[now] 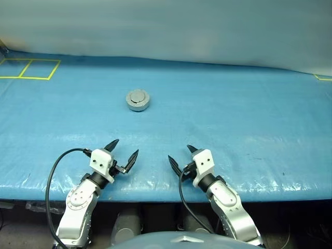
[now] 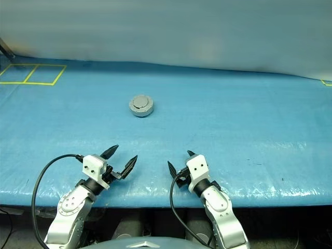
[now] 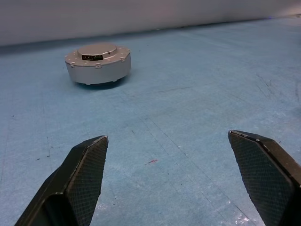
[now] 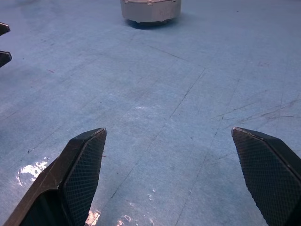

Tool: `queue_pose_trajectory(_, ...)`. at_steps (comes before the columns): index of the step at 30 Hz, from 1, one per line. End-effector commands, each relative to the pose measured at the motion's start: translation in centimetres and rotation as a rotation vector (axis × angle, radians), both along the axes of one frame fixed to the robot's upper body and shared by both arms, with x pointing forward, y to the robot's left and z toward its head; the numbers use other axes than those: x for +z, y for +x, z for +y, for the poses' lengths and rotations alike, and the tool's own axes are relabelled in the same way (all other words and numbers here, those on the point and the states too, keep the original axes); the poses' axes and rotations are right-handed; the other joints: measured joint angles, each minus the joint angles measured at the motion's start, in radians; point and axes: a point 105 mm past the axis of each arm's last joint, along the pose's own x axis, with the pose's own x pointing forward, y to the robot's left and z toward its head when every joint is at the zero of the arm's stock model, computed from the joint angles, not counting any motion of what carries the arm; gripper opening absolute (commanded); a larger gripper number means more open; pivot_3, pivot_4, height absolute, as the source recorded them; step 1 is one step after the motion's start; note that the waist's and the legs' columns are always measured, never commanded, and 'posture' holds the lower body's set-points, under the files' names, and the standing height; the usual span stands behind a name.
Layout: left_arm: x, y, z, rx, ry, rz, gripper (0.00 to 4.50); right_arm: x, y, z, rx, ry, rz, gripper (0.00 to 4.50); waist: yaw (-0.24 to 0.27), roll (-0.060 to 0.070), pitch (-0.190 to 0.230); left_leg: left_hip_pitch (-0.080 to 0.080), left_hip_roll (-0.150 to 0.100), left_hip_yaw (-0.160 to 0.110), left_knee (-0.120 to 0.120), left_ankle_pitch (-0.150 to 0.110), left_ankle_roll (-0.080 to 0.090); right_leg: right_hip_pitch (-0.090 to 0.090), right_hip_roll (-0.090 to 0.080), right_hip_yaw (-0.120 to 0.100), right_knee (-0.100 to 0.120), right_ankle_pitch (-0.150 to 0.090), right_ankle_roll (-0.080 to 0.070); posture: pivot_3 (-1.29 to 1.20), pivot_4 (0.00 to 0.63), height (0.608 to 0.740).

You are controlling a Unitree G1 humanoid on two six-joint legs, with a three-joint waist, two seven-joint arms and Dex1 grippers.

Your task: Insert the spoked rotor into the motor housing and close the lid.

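Judging from how things lie, the task appears finished or very nearly so: the motor housing (image 1: 138, 100) sits alone on the blue worktop (image 1: 249, 129), well ahead of both arms, with the lid (image 3: 97, 49) seen lying flat and shut on top. The spoked rotor cannot be seen and is presumably inside. The left tool (image 1: 120, 154) and right tool (image 1: 181, 157) are held near the worktop's front edge, each with fingers spread wide and nothing between them. No further grasp seems called for, only a check that the lid is seated.
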Motion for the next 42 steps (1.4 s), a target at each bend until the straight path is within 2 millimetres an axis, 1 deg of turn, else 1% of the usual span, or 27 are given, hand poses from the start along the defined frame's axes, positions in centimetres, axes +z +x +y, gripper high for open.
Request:
queue_pose_trajectory(1, 0.53, -0.06, -0.11, -0.011, 0.001, -0.021, 4.47, 1.06, 0.10, 0.23, 0.014, 0.010, -0.042, 4.50, 0.000, 0.000, 0.000, 0.000, 0.000, 0.000, 0.000, 0.000, 0.000, 0.000, 0.000, 0.000, 0.000, 0.000, 0.000, 0.00, 0.150, 0.740)
queue_pose_trajectory(42, 0.60, 0.26, -0.14, -0.005, -0.004, -0.029, 4.47, 1.43, 0.52, 0.10, -0.001, 0.013, -0.067, 4.50, 0.000, 0.000, 0.000, 0.000, 0.000, 0.000, 0.000, 0.000, 0.000, 0.000, 0.000, 0.000, 0.000, 0.000, 0.000, 0.00, 0.150, 0.740)
